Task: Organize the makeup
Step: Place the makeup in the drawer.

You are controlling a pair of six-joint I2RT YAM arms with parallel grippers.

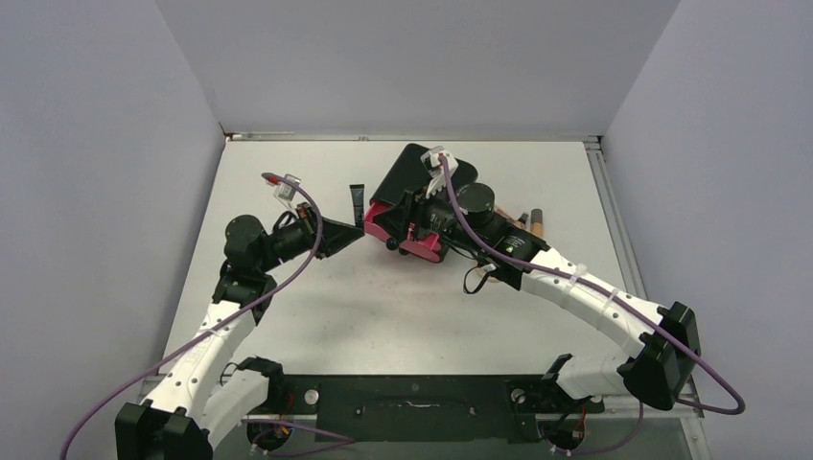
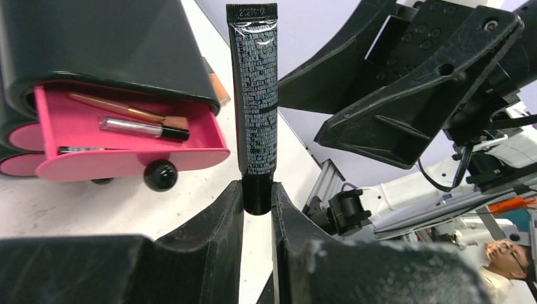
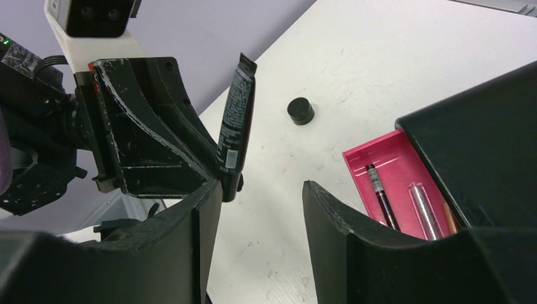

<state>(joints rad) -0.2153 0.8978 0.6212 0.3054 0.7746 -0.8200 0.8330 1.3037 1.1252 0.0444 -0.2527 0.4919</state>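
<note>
Closest up, my left claw (image 2: 258, 190) is pinching a black squeeze tube (image 2: 254, 95) by its cap, with the crimped end pointing away from me. Dense white fine print runs down the tube, too small to read. The stamped code on the crimp is not legible either. On the side the right wrist view shows there is a pale label patch, also unreadable.

Just beside it, the pink drawer (image 2: 126, 158) of the black cabinet (image 2: 107, 44) is pulled out, its round black knob (image 2: 160, 175) in front. Inside lie an orange-handled brush (image 2: 126, 109), a clear tube with black cap (image 2: 142, 128) and a thin black pencil (image 2: 82, 150).

My right claw (image 3: 261, 190) is about half open and holds nothing, between the tube and the drawer. A small black round jar (image 3: 300, 111) sits alone on the white table (image 3: 392, 57). A tan dark-capped tube (image 1: 537, 222) lies to the right of the cabinet.
</note>
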